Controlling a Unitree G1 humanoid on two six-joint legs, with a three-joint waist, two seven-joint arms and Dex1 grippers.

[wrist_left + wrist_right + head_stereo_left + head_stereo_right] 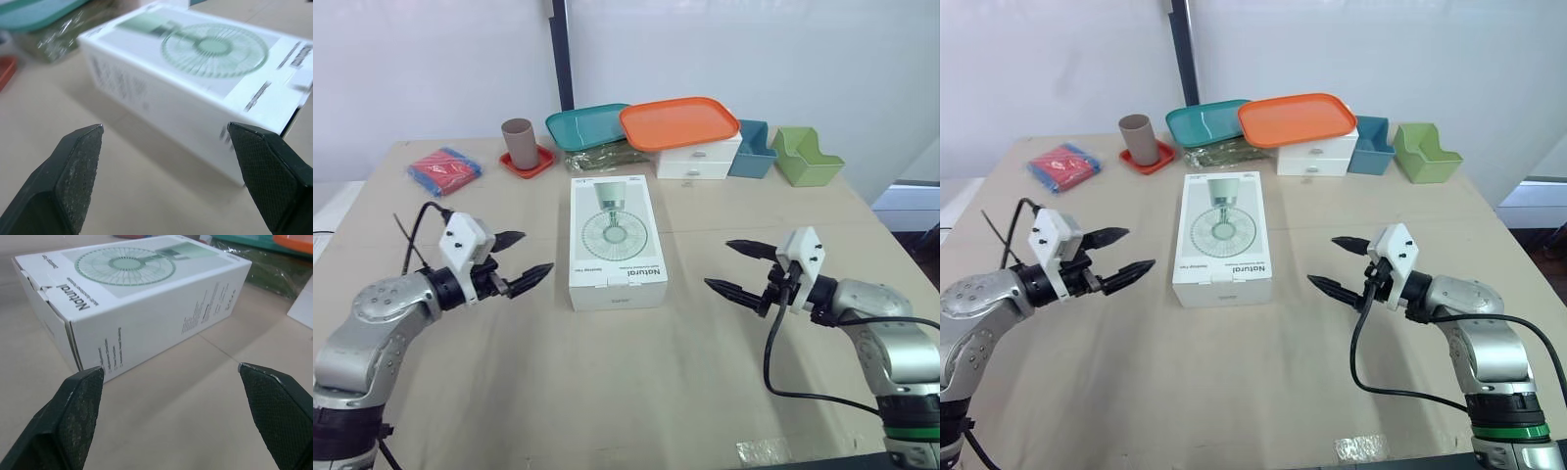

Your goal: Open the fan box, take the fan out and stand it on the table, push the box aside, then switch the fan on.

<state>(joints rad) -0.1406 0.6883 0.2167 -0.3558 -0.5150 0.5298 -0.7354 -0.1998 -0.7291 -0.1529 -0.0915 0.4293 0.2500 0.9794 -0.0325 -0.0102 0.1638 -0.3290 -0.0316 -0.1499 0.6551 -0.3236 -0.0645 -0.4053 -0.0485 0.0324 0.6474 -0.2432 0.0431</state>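
The white fan box (616,240) lies flat and closed in the middle of the table, with a green fan printed on its top. My left gripper (521,258) hovers open to the left of the box, a short gap away, its fingers pointing at the box's side. My right gripper (737,267) hovers open to the right of the box, a little farther off, also aimed at it. The left wrist view shows the box (195,83) beyond the open fingertips (80,161). In the right wrist view the box (132,298) stands ahead of the spread fingers (78,406).
Along the table's far edge stand a brown cup (520,143) on a red coaster, a teal tray (582,125), an orange tray (680,122) on a white drawer unit (697,160), a blue bin (753,149) and a green bin (806,157). A red-and-blue cloth (444,169) lies far left.
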